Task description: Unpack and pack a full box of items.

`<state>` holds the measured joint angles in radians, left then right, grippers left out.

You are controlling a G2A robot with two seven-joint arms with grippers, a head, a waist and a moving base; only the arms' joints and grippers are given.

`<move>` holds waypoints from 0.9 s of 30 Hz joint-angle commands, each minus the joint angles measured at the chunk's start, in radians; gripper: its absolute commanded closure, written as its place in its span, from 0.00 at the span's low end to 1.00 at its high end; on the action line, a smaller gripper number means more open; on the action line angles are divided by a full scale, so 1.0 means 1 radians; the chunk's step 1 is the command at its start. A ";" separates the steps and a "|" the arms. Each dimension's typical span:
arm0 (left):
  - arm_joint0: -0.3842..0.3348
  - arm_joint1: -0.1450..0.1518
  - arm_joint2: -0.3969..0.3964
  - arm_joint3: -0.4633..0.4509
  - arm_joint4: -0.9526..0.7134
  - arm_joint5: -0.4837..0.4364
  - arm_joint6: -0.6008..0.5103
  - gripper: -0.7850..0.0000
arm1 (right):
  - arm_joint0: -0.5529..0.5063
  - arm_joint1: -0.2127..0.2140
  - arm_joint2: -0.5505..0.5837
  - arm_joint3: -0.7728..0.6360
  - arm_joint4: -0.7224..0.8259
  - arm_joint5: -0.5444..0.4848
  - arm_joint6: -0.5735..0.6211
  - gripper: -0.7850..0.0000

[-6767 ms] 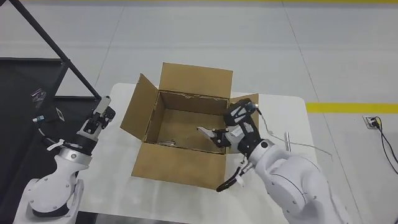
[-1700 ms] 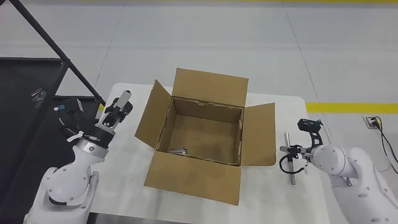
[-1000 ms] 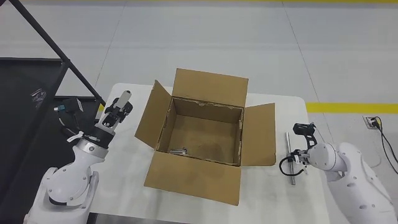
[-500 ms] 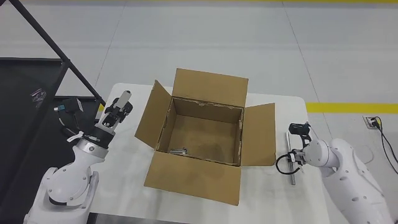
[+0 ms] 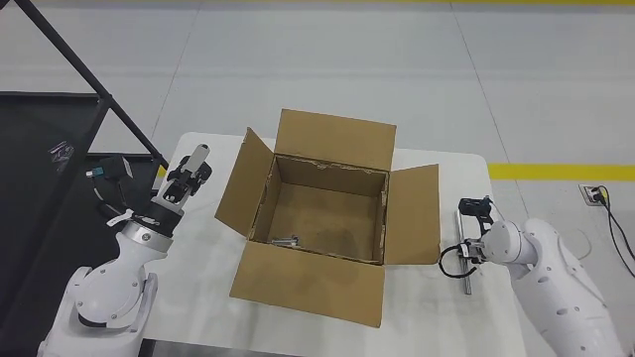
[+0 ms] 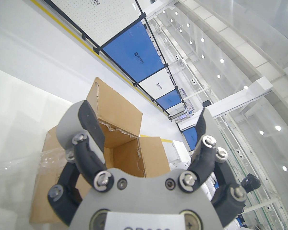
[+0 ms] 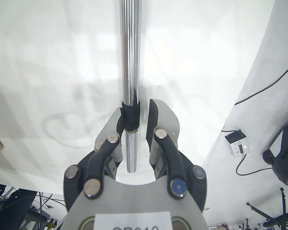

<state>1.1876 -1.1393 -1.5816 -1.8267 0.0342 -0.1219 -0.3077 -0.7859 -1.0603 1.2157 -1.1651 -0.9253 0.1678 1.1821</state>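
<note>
- The right end effector [image 7: 137, 106] is low over the tabletop [image 5: 198, 258], to the right of the box [image 5: 308, 283].
- Its jaws are narrow but not closed. A chrome rod [image 7: 129, 48] lies lengthwise between them.
- One pad touches the black band [image 7: 130, 117] around the rod; the other pad stands just apart from it.
- The rod rests flat on the tabletop, just beside the box's right flap, with its long axis running away from the robot.
- The box sits mid-tabletop with all four flaps open.
- A small metal part [image 5: 286, 241] lies on the box floor near the front left corner.
- The left end effector [image 6: 144, 110] is wide open and holds nothing. It hangs above the tabletop's left side, near the box's left flap, and points up and away from the tabletop.
</note>
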 commanded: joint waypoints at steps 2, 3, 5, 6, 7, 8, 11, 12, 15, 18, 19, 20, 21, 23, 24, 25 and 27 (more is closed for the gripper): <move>0.000 0.000 0.000 0.000 0.000 0.000 0.000 0.00 | 0.005 -0.001 -0.004 0.007 -0.001 -0.003 0.002 0.73; 0.000 0.000 0.000 0.000 0.000 0.000 0.000 0.00 | 0.006 -0.002 -0.005 0.009 -0.001 -0.004 0.003 0.73; 0.000 0.000 0.000 0.000 0.000 0.000 0.000 0.00 | 0.008 -0.003 -0.007 0.014 0.001 -0.006 0.004 0.73; 0.000 0.000 0.000 0.000 0.000 0.000 0.000 0.00 | 0.010 -0.004 -0.009 0.016 0.002 -0.007 0.004 0.73; 0.000 0.000 0.000 0.000 0.000 0.000 0.000 0.00 | 0.011 -0.004 -0.011 0.018 0.000 -0.009 0.006 0.74; 0.000 0.000 0.000 0.000 0.000 0.000 0.000 0.00 | 0.013 -0.005 -0.013 0.020 0.000 -0.010 0.006 0.75; 0.000 0.000 0.000 0.000 0.000 0.000 0.000 0.00 | 0.018 -0.007 -0.018 0.028 0.000 -0.012 0.008 0.79; 0.000 0.000 0.000 0.000 0.000 0.000 0.000 0.00 | 0.019 -0.007 -0.018 0.031 0.000 -0.013 0.008 0.80; 0.000 0.000 0.000 0.000 0.000 0.000 0.000 0.00 | 0.027 -0.009 -0.022 0.046 0.001 -0.018 0.009 0.88; 0.000 0.000 0.000 0.000 0.000 0.000 0.000 0.00 | 0.032 -0.010 -0.023 0.056 0.003 -0.020 0.009 0.99; 0.000 0.000 0.000 0.000 0.000 0.000 0.000 0.00 | 0.034 -0.010 -0.022 0.060 0.002 -0.020 0.008 1.00; 0.000 0.000 0.000 0.000 0.000 0.000 0.000 0.00 | 0.037 -0.010 -0.018 0.064 0.004 -0.016 0.006 1.00; 0.000 0.000 0.000 0.000 0.000 0.000 0.000 0.00 | 0.038 -0.010 -0.015 0.063 0.006 -0.014 0.004 1.00; 0.000 0.000 0.000 0.000 0.000 0.000 0.000 0.00 | 0.035 -0.006 0.010 0.045 0.010 0.003 -0.015 1.00; 0.000 0.000 0.000 0.000 0.000 0.000 0.000 0.00 | 0.031 -0.004 0.020 0.033 0.013 0.007 -0.021 1.00; 0.000 0.000 0.000 0.000 0.000 0.000 0.000 0.00 | 0.024 0.000 0.039 0.008 0.015 0.016 -0.031 1.00; 0.000 0.000 0.000 0.000 0.000 0.000 0.000 0.00 | -0.003 0.010 0.091 -0.064 0.020 0.050 -0.056 1.00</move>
<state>1.1876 -1.1393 -1.5816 -1.8267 0.0342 -0.1219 -0.3077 -0.7754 -1.0544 1.2796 -1.1905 -0.9072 0.2004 1.1376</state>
